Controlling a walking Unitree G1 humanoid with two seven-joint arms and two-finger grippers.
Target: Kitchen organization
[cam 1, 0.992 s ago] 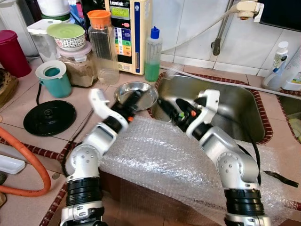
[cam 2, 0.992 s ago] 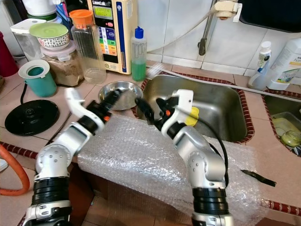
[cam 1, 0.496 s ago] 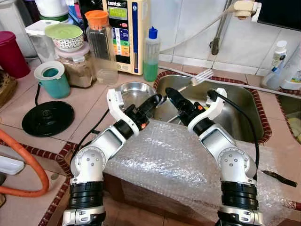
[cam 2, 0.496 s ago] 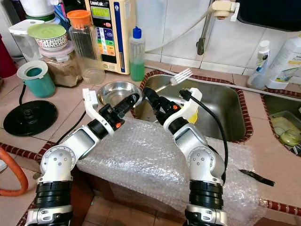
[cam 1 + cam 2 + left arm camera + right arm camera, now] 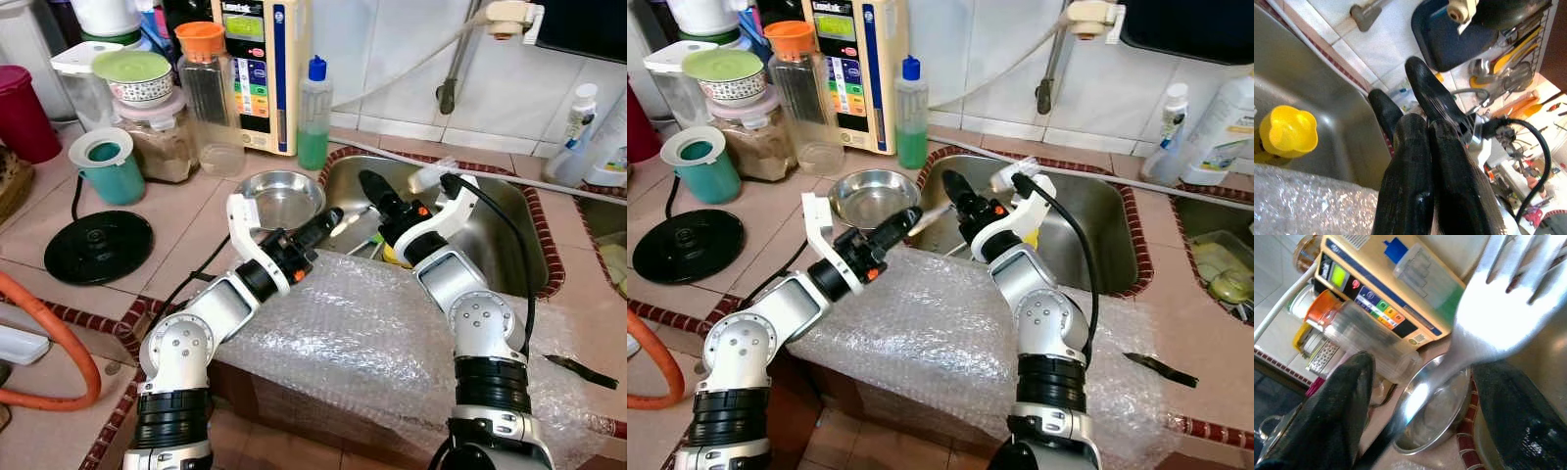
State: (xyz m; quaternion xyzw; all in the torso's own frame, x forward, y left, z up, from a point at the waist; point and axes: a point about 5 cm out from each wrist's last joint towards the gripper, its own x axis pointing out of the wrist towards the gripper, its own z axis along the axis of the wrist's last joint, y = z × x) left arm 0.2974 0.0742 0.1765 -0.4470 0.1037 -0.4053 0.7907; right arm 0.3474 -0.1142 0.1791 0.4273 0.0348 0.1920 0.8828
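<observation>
Holding a fork (image 5: 345, 219) by its handle tip over the sink (image 5: 500, 220) rim, left end effector (image 5: 327, 222) pinched shut; right end effector (image 5: 370, 186) spread wide just beside the fork, seemingly not gripping. Judged early: fork not yet put away, bottles, jars and steel bowl (image 5: 279, 197) crowding the tiled surface (image 5: 186, 211), bubble wrap (image 5: 353, 333) draped in front.

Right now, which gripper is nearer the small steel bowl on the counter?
Left. The left gripper sits just off the rim of the steel bowl, toward the sink. The right gripper is farther off, over the sink, by a fork.
</observation>
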